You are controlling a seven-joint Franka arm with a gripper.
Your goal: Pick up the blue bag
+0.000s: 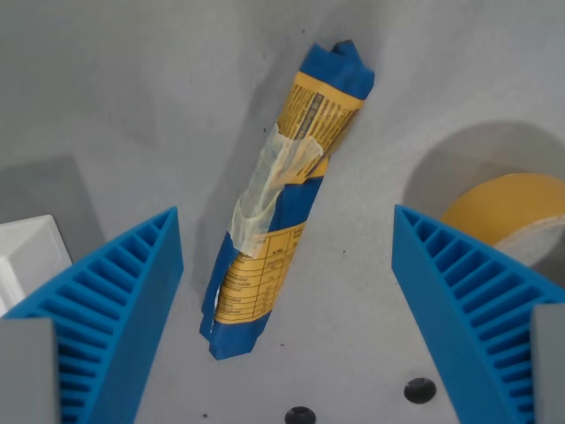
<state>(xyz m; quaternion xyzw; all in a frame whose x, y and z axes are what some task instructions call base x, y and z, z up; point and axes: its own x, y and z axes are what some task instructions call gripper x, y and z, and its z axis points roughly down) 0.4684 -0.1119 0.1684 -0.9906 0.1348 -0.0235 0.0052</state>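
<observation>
gripper (pixel 287 291) spread wide, nothing held; rolled blue-and-yellow taped plastic bag (pixel 281 190) lies between jaws, nearer the left, lengthwise for a cross-grip.

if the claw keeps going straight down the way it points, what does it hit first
Most likely the blue bag, which lies rolled up between the open claw fingers. Its lower end sits closer to the finger on the wrist view's left. Depth is hard to judge.

Blue bag (pixel 284 190) lying between spread pincer (pixel 287 265) fingers.
</observation>
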